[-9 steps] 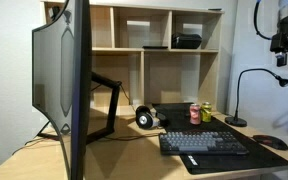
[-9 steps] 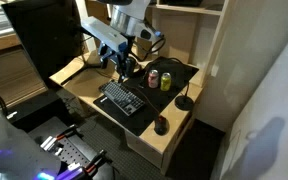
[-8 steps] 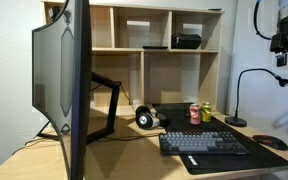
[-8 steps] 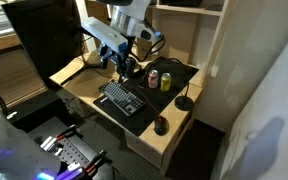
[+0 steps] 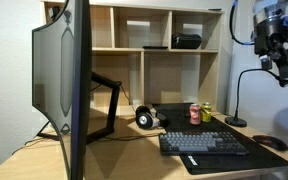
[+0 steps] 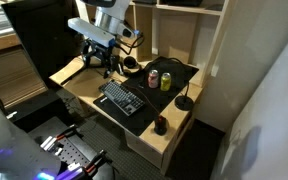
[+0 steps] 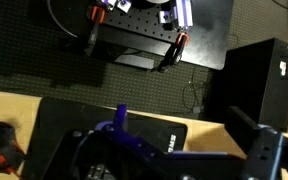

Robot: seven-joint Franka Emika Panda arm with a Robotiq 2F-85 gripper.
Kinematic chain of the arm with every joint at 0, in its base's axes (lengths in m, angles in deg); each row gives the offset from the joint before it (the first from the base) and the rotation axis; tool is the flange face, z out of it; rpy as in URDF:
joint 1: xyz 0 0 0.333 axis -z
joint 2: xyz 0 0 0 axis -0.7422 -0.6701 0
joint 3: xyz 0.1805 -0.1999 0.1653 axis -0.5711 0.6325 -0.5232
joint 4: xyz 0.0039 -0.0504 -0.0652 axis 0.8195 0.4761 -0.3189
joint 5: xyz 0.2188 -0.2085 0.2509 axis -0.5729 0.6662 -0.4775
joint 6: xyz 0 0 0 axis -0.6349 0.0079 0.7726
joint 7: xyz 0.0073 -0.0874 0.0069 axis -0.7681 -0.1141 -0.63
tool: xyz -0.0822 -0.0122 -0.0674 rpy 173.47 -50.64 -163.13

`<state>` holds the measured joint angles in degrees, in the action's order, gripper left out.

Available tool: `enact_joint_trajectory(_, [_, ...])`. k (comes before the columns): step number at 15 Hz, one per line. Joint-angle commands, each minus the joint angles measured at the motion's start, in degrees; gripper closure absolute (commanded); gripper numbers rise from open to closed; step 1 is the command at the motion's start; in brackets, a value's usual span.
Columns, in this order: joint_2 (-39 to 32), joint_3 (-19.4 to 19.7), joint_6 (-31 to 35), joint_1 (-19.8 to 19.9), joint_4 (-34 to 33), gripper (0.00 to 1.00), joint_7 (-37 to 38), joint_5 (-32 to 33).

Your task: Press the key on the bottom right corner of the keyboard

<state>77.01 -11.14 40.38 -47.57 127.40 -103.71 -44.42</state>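
Note:
The black keyboard (image 5: 204, 142) lies on a black desk mat (image 5: 234, 160) on the wooden desk; it also shows in an exterior view (image 6: 124, 98). My gripper (image 5: 283, 75) hangs high above the desk's right end, well above the keyboard. In an exterior view it (image 6: 107, 64) is over the back of the desk, beyond the keyboard's far end near the monitor. In the wrist view the gripper (image 7: 189, 140) is open and empty, with one blue finger (image 7: 121, 115) and one dark finger (image 7: 264, 150) wide apart. The keyboard is mostly hidden behind the gripper in the wrist view.
A large monitor (image 5: 64, 85) stands at the left front. Two cans (image 5: 197, 113), headphones (image 5: 144, 118), a gooseneck lamp (image 5: 238, 98) and a mouse (image 5: 270, 142) sit around the keyboard. A shelf unit (image 5: 154, 50) stands behind.
The arm has swung away: the gripper moved left and a little down in one exterior view, and towards the monitor end of the desk in the other.

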Motion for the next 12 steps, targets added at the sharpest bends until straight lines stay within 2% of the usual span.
enact_joint_trajectory(1, [7.94, -6.34, -1.55, -4.02, 7.76, 0.00, -1.59, -1.00])
enact_joint_trajectory(2, [8.71, -7.51, -2.38, -5.31, 8.22, 0.00, -2.69, -0.70])
enact_joint_trajectory(3, [4.53, -6.21, -1.58, -3.89, 4.52, 0.00, -0.31, -0.81])
enact_joint_trajectory(5, [5.98, -7.40, -1.65, -5.00, 5.32, 0.00, 0.80, -0.79])
enact_joint_trajectory(7, [5.62, -6.69, -1.62, -4.57, 5.07, 0.00, 0.66, -0.80])
enact_joint_trajectory(9, [3.87, -9.40, -0.79, -6.93, 7.08, 0.00, 0.27, 0.27])
enact_joint_trajectory(11, [4.44, -12.62, 5.43, -9.90, 10.72, 0.00, 2.14, -4.45])
enact_joint_trajectory(12, [4.79, -14.64, 11.37, -11.42, 12.93, 0.00, 3.84, -7.25])
